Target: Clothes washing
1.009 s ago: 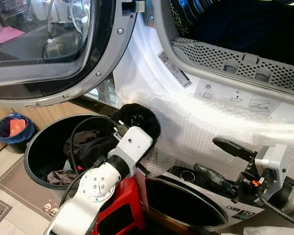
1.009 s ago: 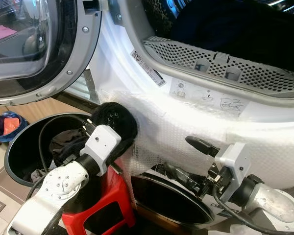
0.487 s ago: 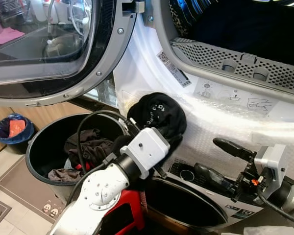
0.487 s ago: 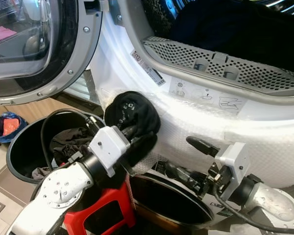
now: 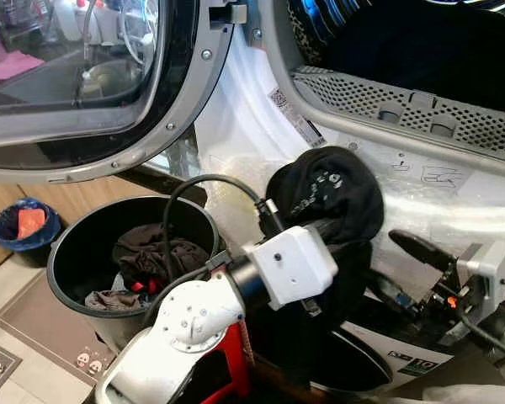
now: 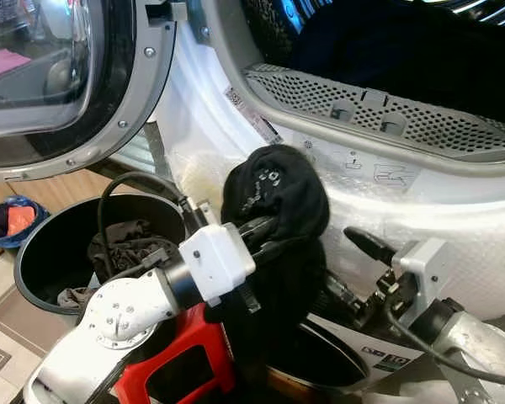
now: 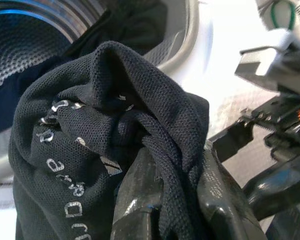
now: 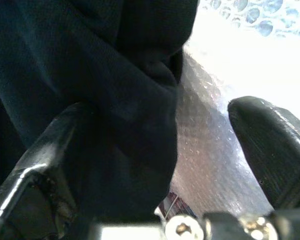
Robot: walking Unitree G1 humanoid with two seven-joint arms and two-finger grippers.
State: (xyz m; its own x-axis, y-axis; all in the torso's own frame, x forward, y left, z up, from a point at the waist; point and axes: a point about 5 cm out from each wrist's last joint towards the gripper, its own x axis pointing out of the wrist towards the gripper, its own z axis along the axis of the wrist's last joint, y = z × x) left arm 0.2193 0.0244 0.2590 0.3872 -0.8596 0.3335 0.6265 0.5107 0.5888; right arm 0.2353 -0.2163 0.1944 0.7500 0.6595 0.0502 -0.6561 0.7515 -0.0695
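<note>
A black garment with white lettering [image 5: 332, 198] hangs bunched from my left gripper [image 6: 265, 236], which is shut on it in front of the machine's bubble-wrapped white front [image 5: 454, 202], below the drum opening [image 5: 421, 50]. In the left wrist view the cloth [image 7: 90, 125] drapes over both fingers [image 7: 140, 205], with the drum behind. My right gripper [image 5: 406, 271] stands open just to the right of the garment. In the right wrist view the black cloth [image 8: 115, 75] hangs against one of its fingers [image 8: 45, 150] and partly into the gap.
The round glass door [image 5: 76, 76] swings open at the upper left. A black bin [image 5: 67, 244] with several clothes stands on the floor at the left, a small blue bin [image 5: 21, 223] beyond it. A red stool [image 5: 223, 379] is under my left arm.
My left gripper has carried the black garment up and to the right, away from the bin and close to the right gripper. The right arm has barely shifted.
</note>
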